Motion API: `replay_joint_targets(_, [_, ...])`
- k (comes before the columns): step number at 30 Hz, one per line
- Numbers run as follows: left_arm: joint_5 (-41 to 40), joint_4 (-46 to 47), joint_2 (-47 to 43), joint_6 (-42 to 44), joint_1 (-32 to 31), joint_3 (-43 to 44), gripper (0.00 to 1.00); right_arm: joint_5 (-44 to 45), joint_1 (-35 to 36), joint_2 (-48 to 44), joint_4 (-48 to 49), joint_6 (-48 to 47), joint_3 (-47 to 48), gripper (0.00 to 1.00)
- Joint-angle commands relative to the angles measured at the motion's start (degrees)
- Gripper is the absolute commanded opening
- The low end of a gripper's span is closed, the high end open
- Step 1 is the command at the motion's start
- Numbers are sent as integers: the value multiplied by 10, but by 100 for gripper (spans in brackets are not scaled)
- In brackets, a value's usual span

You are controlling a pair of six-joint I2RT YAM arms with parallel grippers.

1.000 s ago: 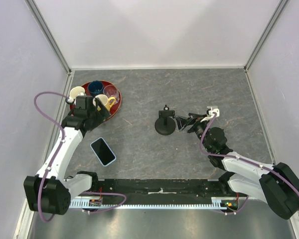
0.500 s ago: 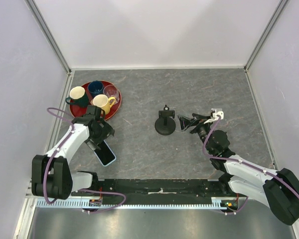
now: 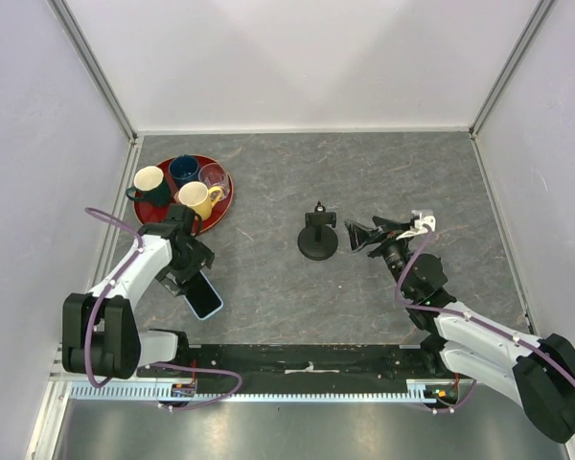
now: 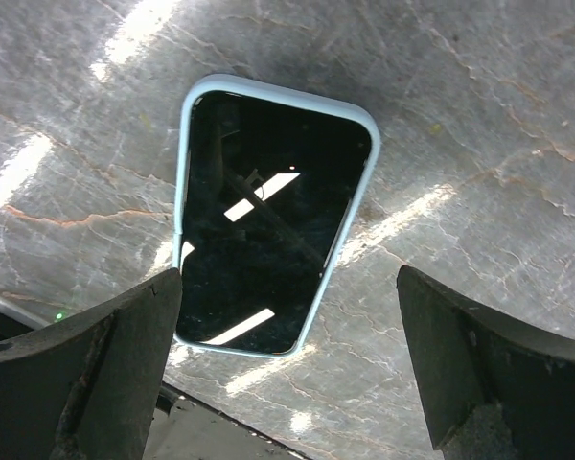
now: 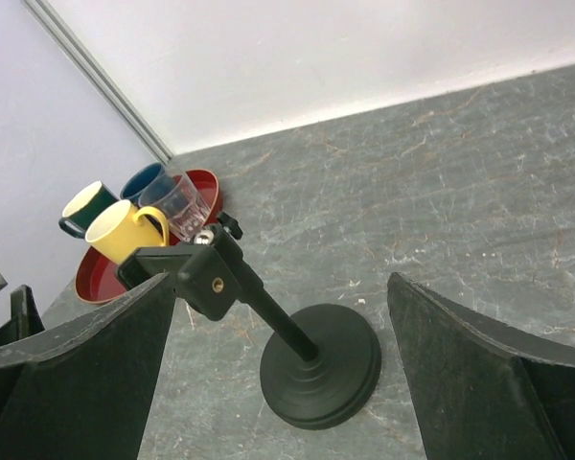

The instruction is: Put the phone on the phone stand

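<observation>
The phone (image 3: 204,296) (image 4: 268,211) lies flat on the table at the near left, black screen up in a light blue case. My left gripper (image 3: 194,273) (image 4: 287,369) hangs just above it, open, its two fingers wider apart than the phone. The phone stand (image 3: 317,238) (image 5: 311,364) stands upright mid-table, a black disc base with a thin post and a clamp on top. My right gripper (image 3: 356,237) (image 5: 283,374) is open, just right of the stand and pointing at it, touching nothing.
A red tray (image 3: 221,206) at the back left carries a dark green mug (image 3: 150,182), a yellow mug (image 3: 196,197), a blue cup (image 3: 184,170) and a clear glass (image 3: 214,176). The table's near edge rail (image 3: 307,369) runs just below the phone.
My left arm swung from beside the tray towards the near edge and came down over the phone, and its jaws opened wider. The right gripper shifted slightly right of the stand.
</observation>
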Motion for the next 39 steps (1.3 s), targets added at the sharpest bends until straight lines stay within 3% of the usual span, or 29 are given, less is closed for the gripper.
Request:
replay_joint_targets(1, [-22, -23, 4, -35, 7, 10, 100, 4, -1, -24, 0, -13, -2, 98])
replay_joint_targets(17, [-29, -4, 23, -27, 12, -24, 100, -5, -1, -27, -12, -15, 6, 98])
replay_joint_targets(25, [1, 66, 38, -15, 14, -66, 100, -5, -1, -27, -16, -15, 7, 98])
replay_joint_targets(31, [0, 69, 69, -32, 14, -82, 100, -4, -1, -23, -18, -15, 11, 98])
replay_joint_targets(34, [-3, 66, 73, -49, 15, -81, 95, -10, -2, -13, -17, -12, 15, 98])
replay_joint_targets(37, [3, 76, 68, -66, 16, -88, 83, -11, -1, -11, -22, -12, 18, 98])
replay_joint_targets(39, [3, 80, 68, -75, 16, -91, 46, -7, -1, -15, -39, -14, 26, 98])
